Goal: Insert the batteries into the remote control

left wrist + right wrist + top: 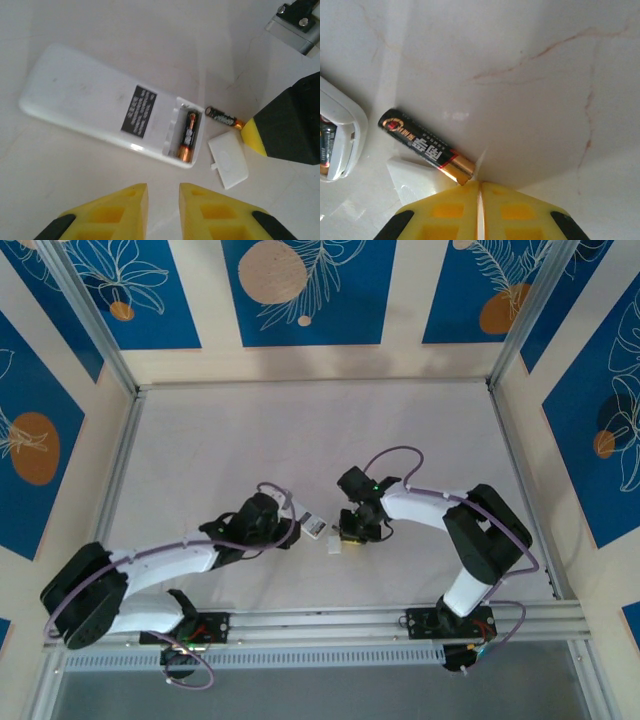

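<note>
Remote (pixel 95 107) flat on table (pixel 150 35), label side up, battery bay open. One battery (pixel 187 136) seated in the bay, gold end toward the left gripper (pixel 163 192). Second battery (pixel 425 146) loose on the table just beside the bay end, not touching the remote. Right gripper (pixel 479 186) fingers pressed together, tips touching that battery's gold end, not clamped on it. Small white cover (pixel 228 160) lies alongside. Left gripper near the remote, fingers slightly apart, holding nothing.
</note>
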Robot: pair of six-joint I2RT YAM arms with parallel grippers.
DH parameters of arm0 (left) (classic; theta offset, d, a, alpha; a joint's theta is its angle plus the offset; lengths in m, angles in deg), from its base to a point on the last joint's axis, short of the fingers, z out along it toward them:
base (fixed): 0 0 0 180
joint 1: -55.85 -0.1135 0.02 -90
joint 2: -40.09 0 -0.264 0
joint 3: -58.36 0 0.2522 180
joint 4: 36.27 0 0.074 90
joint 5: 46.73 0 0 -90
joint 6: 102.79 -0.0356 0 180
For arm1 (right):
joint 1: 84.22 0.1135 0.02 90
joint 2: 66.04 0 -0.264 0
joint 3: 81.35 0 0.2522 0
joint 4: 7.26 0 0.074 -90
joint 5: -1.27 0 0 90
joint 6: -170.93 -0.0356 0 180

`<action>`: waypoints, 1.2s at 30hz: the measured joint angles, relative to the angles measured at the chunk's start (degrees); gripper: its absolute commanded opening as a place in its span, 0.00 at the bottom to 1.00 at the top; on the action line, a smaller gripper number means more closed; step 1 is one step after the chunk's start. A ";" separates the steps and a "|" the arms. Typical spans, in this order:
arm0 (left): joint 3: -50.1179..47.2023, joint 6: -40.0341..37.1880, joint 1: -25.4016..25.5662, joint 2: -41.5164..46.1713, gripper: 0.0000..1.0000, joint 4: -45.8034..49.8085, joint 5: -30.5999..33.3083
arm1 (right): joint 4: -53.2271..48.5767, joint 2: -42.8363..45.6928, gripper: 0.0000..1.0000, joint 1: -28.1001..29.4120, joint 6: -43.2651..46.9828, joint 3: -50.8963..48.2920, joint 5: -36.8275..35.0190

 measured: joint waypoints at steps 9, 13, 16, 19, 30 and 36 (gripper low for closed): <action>5.16 -0.39 -0.13 -7.02 0.23 -2.56 -2.75 | 0.63 -1.27 0.13 -2.93 1.05 1.22 0.24; 5.31 -0.90 -0.15 -7.39 0.24 -2.58 -3.72 | -0.92 -2.43 0.13 -3.43 1.73 2.64 0.92; 5.95 -2.49 -0.17 -7.76 0.31 -2.56 -5.03 | -0.96 -2.62 0.13 -4.00 2.08 2.89 1.60; 8.02 -4.94 -0.22 -9.64 0.32 -2.45 -7.52 | 0.33 -2.43 0.15 -4.55 2.34 2.78 1.29; 24.90 -19.65 0.63 -24.04 0.33 7.65 -11.91 | 3.45 17.38 0.31 -10.03 2.54 -9.01 0.31; 32.48 -26.32 2.75 -30.69 0.33 14.36 -10.08 | 3.37 29.05 0.37 -16.17 2.27 -15.52 2.34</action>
